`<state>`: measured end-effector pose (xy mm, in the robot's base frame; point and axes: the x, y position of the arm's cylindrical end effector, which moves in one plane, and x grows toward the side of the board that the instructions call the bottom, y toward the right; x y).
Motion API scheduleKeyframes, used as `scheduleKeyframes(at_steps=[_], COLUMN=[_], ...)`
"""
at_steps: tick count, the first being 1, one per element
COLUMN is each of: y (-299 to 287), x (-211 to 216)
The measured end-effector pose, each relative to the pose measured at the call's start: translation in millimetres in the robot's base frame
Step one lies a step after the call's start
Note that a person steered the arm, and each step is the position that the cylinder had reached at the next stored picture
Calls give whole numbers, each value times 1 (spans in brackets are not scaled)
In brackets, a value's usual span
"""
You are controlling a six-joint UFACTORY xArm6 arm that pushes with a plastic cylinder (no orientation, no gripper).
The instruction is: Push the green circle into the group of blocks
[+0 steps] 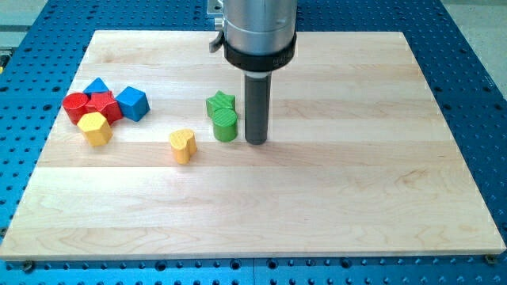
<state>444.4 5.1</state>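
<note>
Our fingerless tip [255,142] just at 3 o'clock of the green circle [225,124], open table [333,198] toward 5 o'clock.

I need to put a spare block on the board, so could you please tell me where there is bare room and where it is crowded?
Bare: the whole strip along the view's bottom, below the yellow heart, and the view's right half of the wooden board, right of my tip. Crowded: the cluster at the view's left around the red blocks, and the centre, where my tip stands just right of the green circle and green star.
</note>
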Motion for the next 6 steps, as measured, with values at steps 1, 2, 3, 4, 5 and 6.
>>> scheduleKeyframes(at_steps=[1,2,3,4,5,6], y=[8,-49,-117,-96,-110,-158], x=[-1,-11,-4,9,22,17])
